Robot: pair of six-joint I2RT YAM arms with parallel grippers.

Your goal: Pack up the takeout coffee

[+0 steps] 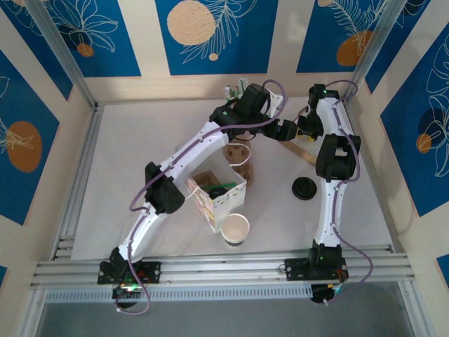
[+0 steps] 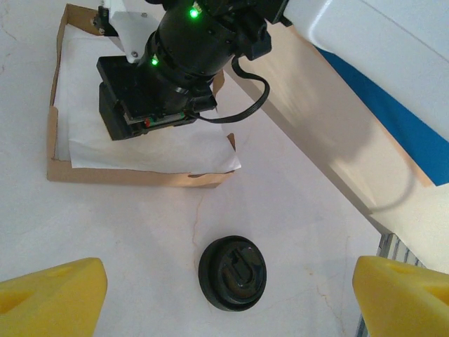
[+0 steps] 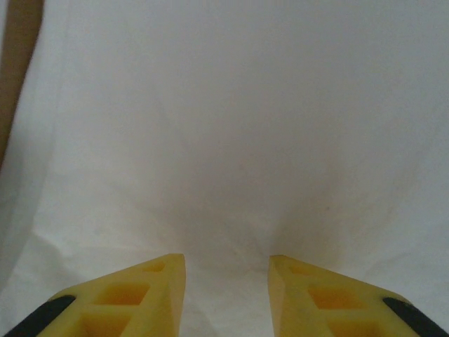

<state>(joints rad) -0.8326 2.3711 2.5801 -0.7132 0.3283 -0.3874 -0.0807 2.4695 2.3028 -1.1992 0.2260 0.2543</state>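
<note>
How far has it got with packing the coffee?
Done: hard to say; the box holds something dark I can't identify. In hand: nothing. The open left gripper hovers above a black lid on the table; the closing right gripper is over white paper. Left: the lid and a lidless cup sit outside the box.

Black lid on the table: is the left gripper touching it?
Apart. The left wrist view shows bare table between the black lid and both yellow fingers of the open left gripper.
</note>
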